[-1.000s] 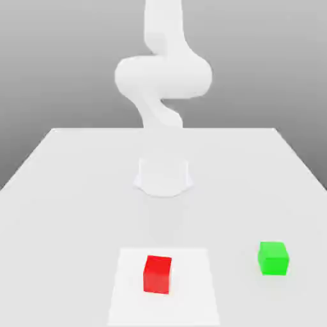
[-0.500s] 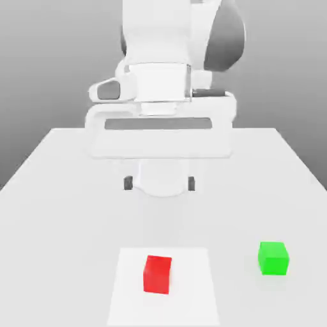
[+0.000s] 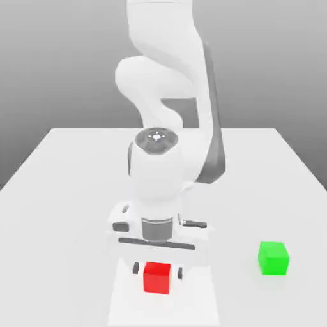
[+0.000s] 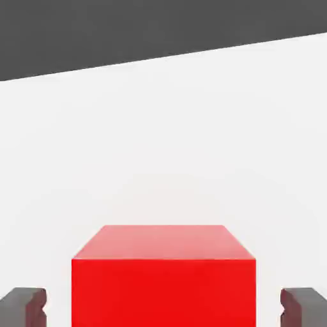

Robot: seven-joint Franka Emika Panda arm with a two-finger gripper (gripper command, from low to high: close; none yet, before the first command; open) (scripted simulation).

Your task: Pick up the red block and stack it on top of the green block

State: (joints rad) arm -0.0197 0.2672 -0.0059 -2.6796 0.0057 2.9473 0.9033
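The red block (image 3: 157,278), a matte cube with no long axis, sits squarely near the tabletop's (image 3: 57,191) near edge, one flat face toward the exterior camera. The pincer (image 3: 158,271) straddles it, dark fingertips (image 4: 25,305) standing apart with a gap on each side, not touching. The green block (image 3: 273,258), same shape, rests well apart toward the exterior view's right. The tabletop is smooth white, the backdrop grey.
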